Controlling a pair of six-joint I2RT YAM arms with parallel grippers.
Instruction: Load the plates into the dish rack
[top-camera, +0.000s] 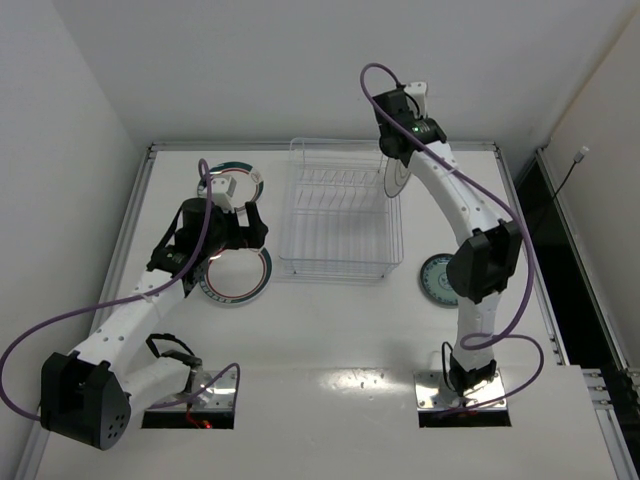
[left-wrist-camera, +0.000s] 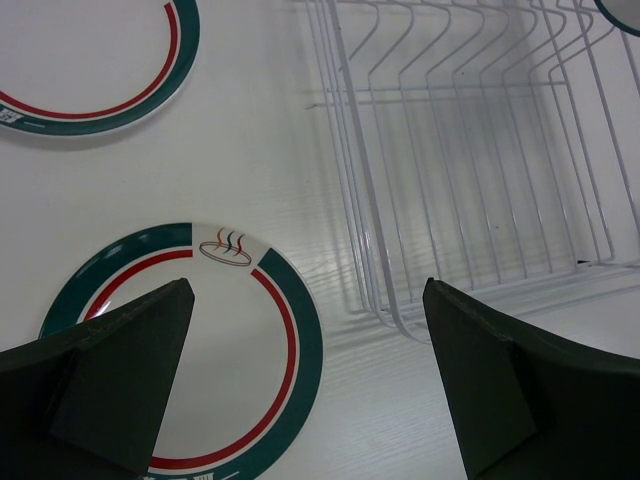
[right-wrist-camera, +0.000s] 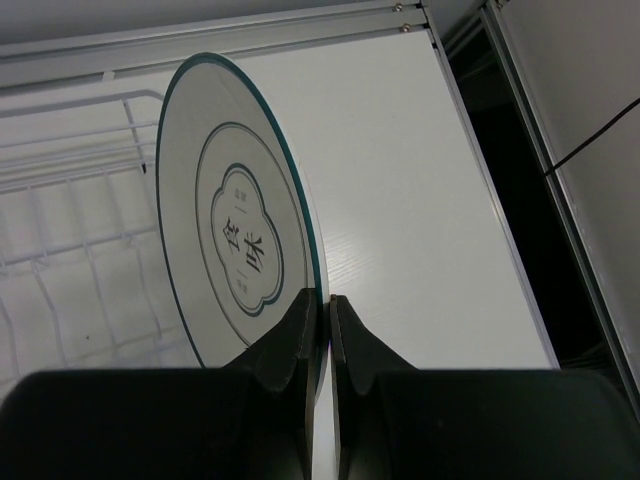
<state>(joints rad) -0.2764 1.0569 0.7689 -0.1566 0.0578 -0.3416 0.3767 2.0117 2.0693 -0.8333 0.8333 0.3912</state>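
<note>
The clear dish rack (top-camera: 340, 222) (left-wrist-camera: 470, 150) (right-wrist-camera: 70, 200) stands mid-table with nothing in its slots. My right gripper (top-camera: 402, 152) (right-wrist-camera: 328, 300) is shut on the rim of a small white teal-rimmed plate (top-camera: 396, 178) (right-wrist-camera: 235, 230), held upright on edge over the rack's far right corner. My left gripper (top-camera: 243, 232) (left-wrist-camera: 310, 330) hangs open above the right edge of a flat plate with a red ring and green rim (top-camera: 240, 285) (left-wrist-camera: 190, 350), just left of the rack. A second such plate (top-camera: 250, 180) (left-wrist-camera: 90, 70) lies behind it. A small teal patterned plate (top-camera: 438, 280) lies right of the rack.
Raised rails (top-camera: 320, 145) border the table at the back and sides. A dark gap (right-wrist-camera: 520, 250) runs past the right edge. The right arm's elbow (top-camera: 485, 262) hangs beside the teal patterned plate.
</note>
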